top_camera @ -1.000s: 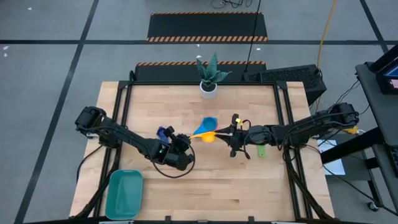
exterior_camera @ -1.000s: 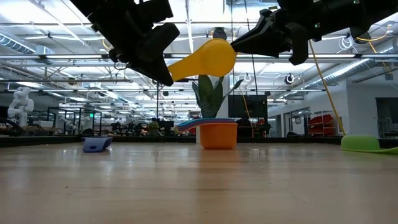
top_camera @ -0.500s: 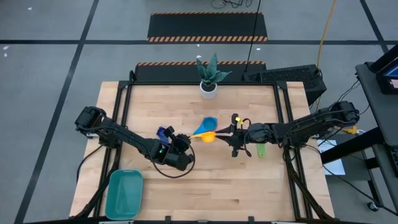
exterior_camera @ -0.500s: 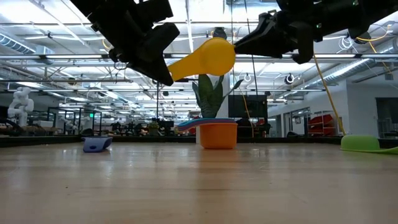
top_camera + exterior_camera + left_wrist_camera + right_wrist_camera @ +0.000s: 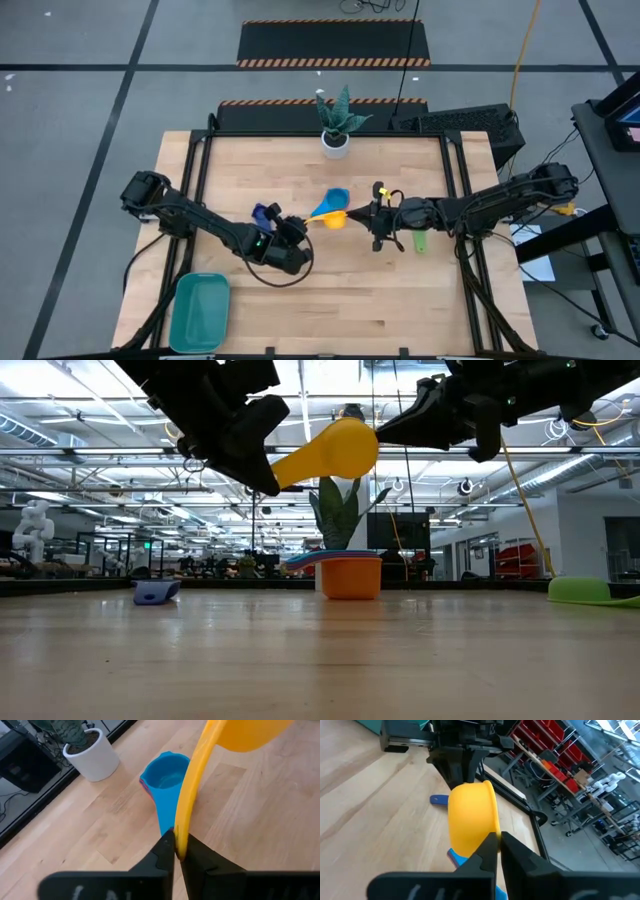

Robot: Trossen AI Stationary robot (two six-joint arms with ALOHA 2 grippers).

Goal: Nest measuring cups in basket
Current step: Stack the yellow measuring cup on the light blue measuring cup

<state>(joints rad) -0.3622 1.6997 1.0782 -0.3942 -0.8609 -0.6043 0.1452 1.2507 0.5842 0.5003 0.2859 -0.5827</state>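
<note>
**Yellow cup held aloft between both grippers**

At the counter's [image 5: 300, 300] near left corner lies the teal basket [image 5: 199, 311], with no cups in it. The navy cup [image 5: 264, 213] sits on the wood just beside the left arm. The left gripper [image 5: 176, 851] is clenched on the flat handle of the yellow cup [image 5: 330, 452], which hangs tilted in the air above the counter's middle. Below it, the light blue cup [image 5: 166, 775] rests in the orange cup [image 5: 351, 576]. The right gripper [image 5: 498, 839] is clenched on the yellow cup's rim from the opposite side. The green cup [image 5: 419, 241] lies beside the right arm.
</note>
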